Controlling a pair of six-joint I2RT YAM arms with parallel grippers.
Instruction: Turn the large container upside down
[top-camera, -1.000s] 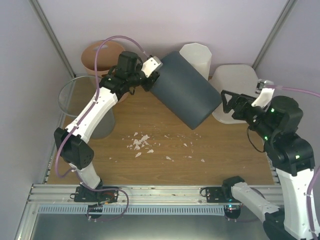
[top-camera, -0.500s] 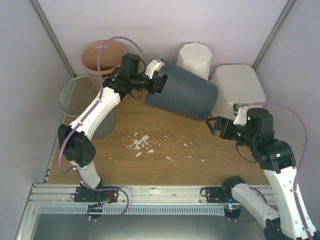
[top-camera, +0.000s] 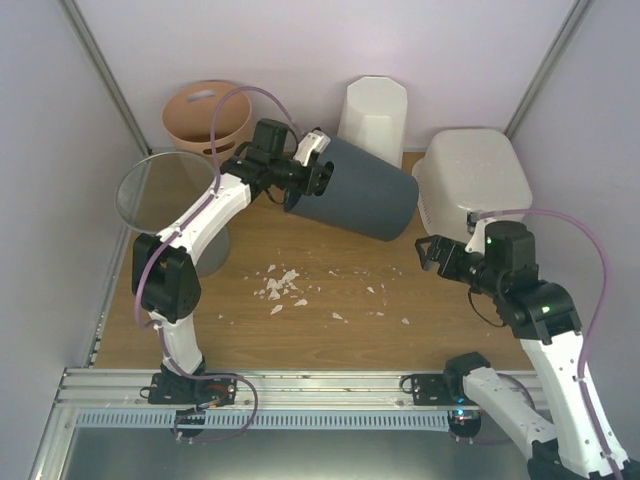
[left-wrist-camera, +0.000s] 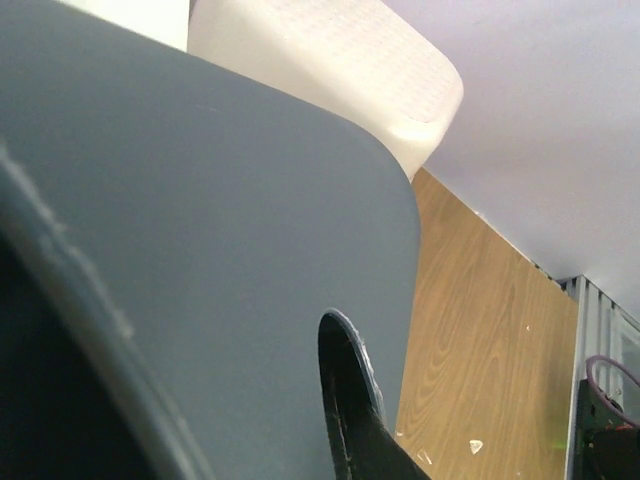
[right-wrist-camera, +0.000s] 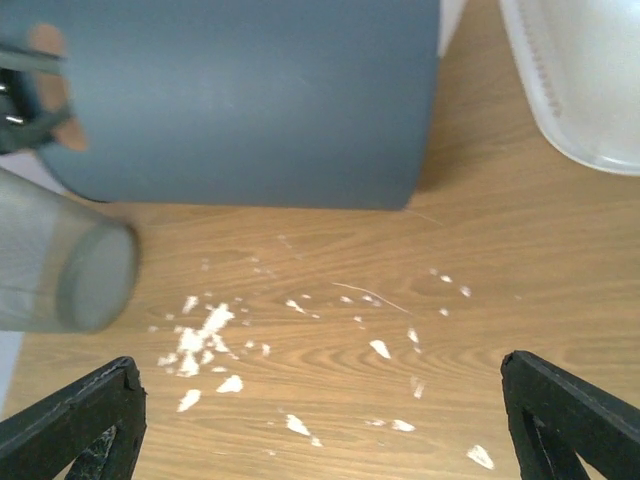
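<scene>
a: in the top view, where is the large container (top-camera: 470, 175) found, and which claw is nearer?
b: it is set at the back right of the table (top-camera: 330, 340), near the tall white faceted bin (top-camera: 372, 110). a closed, rounded surface is shown upward, so it is judged to be lying base-up already. the right gripper (top-camera: 426, 255) is by far the nearer. the tub lies just behind it and to its right, yet the claw is pointed left, toward the table's middle. the tub looks about as deep as wide, so its long axis cannot be told

a: and the arms' poses?
b: the right arm is folded, with its forearm laid toward the back left. the left arm is stretched far back, and the left gripper (top-camera: 308, 180) is clamped on the rim of the dark grey bin (top-camera: 365, 200), which is held tipped on its side, base toward the tub

a: what is added by the left wrist view?
b: the frame is filled by the grey wall, with one finger (left-wrist-camera: 345, 390) through its handle slot. the tub's textured top is seen beyond it

a: and by the right wrist view?
b: the jaws are spread wide with nothing held. only white scraps (right-wrist-camera: 205, 335) on the wood are framed between them. the grey bin's base is seen ahead, the grey wire-mesh bin (right-wrist-camera: 60, 270) at the left, and the tub's flared lip at the upper right, seemingly down on the table. a swing to the right is judged necessary before the tub could be reached
</scene>
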